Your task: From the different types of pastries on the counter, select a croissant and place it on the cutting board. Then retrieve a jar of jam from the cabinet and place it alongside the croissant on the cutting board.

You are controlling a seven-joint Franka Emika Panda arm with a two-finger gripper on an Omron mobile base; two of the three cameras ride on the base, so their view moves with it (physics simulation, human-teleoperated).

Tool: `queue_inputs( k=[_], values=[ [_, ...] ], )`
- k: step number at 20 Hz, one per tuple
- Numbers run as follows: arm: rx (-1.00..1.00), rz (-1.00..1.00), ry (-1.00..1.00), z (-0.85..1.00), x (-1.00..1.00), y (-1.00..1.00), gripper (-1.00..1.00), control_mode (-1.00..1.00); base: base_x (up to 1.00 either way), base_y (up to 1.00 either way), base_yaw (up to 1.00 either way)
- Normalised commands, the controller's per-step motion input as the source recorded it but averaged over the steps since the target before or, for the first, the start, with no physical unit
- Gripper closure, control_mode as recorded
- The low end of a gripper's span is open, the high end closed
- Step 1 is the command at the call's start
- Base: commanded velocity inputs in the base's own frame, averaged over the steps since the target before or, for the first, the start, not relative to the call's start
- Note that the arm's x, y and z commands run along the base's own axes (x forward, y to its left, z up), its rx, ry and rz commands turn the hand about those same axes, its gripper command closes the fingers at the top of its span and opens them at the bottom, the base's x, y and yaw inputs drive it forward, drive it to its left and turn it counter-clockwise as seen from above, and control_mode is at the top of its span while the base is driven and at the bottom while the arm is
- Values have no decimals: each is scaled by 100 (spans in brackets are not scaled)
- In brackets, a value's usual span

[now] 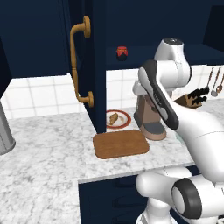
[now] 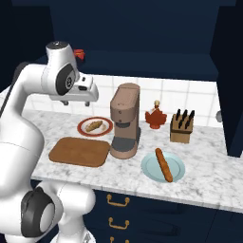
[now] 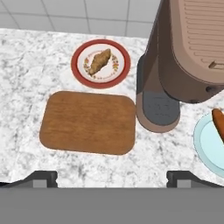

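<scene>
The golden-tan croissant [image 3: 99, 61] [image 2: 96, 125] [image 1: 113, 118] lies on a round white red-rimmed plate [image 3: 78, 72] behind the brown wooden cutting board [image 3: 87, 122] [image 2: 79, 151] [image 1: 120, 143]. Nothing lies on the board. My gripper [image 3: 113, 180] [image 2: 76, 103] hangs high over the board's near edge, open, with nothing between its fingertips [image 3: 41, 178]. The small red jar of jam [image 1: 122, 53] [image 2: 78, 54] stands on the shelf of the navy cabinet, whose door [image 1: 94, 65] stands open with its brass handle [image 1: 81, 65] facing me. The long brown stick pastry [image 2: 163, 165] [image 3: 218, 122] lies on a pale blue plate [image 2: 152, 171].
A brown coffee machine [image 2: 125, 121] [image 3: 183, 52] [image 1: 151, 118] stands just right of the board. To the right of it are a red leaf-shaped bottle [image 2: 154, 118] and a knife block [image 2: 182, 127] [image 1: 192, 98]. The open door's edge overhangs the marbled counter [image 1: 43, 144] left of the board.
</scene>
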Motion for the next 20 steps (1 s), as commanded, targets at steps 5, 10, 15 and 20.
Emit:
queue_inputs(
  k=[5, 10, 15, 20],
  values=[
    [0, 4, -3, 63, -13, 0, -100, -100, 0, 0, 0],
    [0, 8, -12, 61, -9, -1, -100, -100, 0, 0, 0],
    [3, 13, -13, 4, 37, -7, -100, -100, 0, 0, 0],
    [0, 12, -18, 11, 29, -1, -100, -100, 0, 0, 0]
  ],
)
